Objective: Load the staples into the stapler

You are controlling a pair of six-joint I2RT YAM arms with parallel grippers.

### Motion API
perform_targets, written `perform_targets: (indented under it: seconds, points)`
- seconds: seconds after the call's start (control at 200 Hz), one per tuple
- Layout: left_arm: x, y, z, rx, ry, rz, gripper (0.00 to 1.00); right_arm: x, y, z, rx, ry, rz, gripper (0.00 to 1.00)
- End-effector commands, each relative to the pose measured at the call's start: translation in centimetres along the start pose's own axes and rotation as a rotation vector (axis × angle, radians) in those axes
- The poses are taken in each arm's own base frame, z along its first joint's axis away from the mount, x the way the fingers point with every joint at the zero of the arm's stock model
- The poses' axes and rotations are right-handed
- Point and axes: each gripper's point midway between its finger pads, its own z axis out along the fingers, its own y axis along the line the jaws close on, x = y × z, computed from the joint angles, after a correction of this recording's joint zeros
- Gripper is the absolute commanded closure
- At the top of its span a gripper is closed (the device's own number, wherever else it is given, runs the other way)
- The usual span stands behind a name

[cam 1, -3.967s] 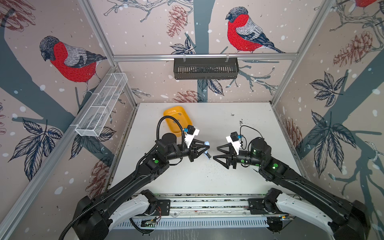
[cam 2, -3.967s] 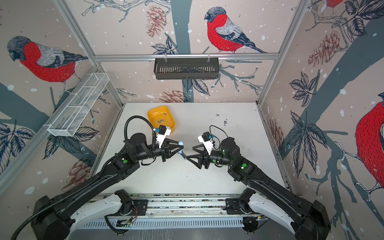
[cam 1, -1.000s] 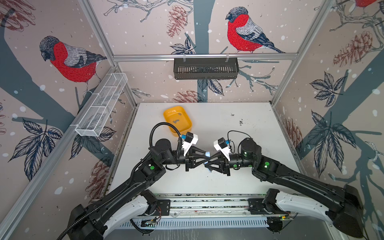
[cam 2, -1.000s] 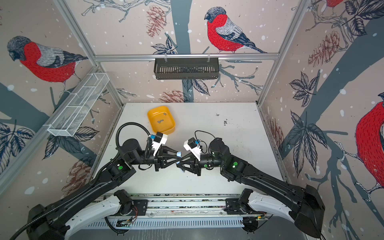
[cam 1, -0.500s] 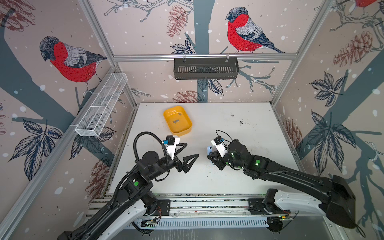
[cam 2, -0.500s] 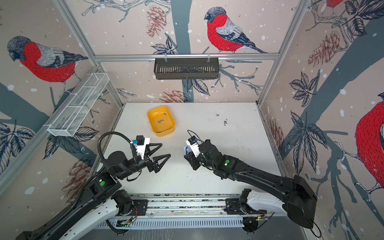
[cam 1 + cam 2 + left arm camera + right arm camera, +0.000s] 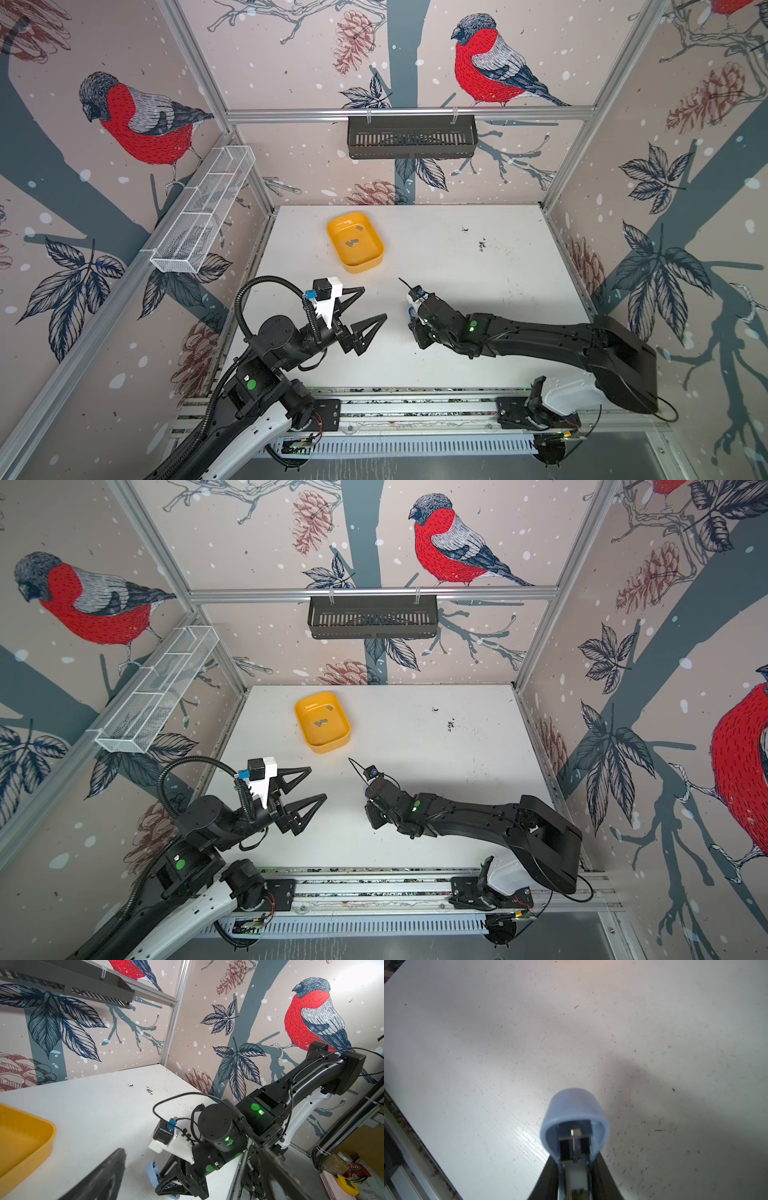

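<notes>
— Bullfinch wallpaper on every wall, scuffed white table (image 7: pixel 519 270) underneath, and we're squinting for the staples (image 7: pixel 354 243). Anyone else only make out a few grey slivers?

— Yep, we see them lying in the yellow tray (image 7: pixel 361 266) at the back left in both top views, well apart from both arms. They're too small for us to count for sure. The left claw (image 7: pixel 374 302) is spread wide with nothing in it, and its wrist cam catches just two blurry fingers (image 7: pixel 97 1176).

— And the right claw (image 7: pixel 575 1180)?

— From above, its fingers are tucked under its own wrist, so no luck there. Its wrist cam shows it clamped on the blue stapler (image 7: pixel 574 1118), low over the table, rear end cut off by the frame edge. We can't tell whether anything sits in the metal channel.
</notes>
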Motion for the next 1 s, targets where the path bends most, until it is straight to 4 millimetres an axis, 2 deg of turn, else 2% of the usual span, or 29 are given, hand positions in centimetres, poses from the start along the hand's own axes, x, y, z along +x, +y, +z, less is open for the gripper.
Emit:
perform_targets:
  seconds: [0.0,0.185,0.675,0.996]
  points:
    - [0.1,-0.7,0.0,0.039,0.014,0.019,0.01,-0.1,-0.1,0.8,0.019,-0.015,0.042,0.8]
    - [0.0,-1.0,0.1,0.056,0.011,0.024,0.01,1.1,-1.3,1.9,0.091,0.03,0.048,0.79]
    - [0.4,-1.0,0.5,0.069,0.03,0.027,0.01,2.8,-1.5,4.2,0.169,0.087,0.017,0.77]
    - [0.6,-0.9,0.7,0.069,0.038,0.022,0.01,2.9,-1.6,4.1,0.171,0.079,0.03,0.59]
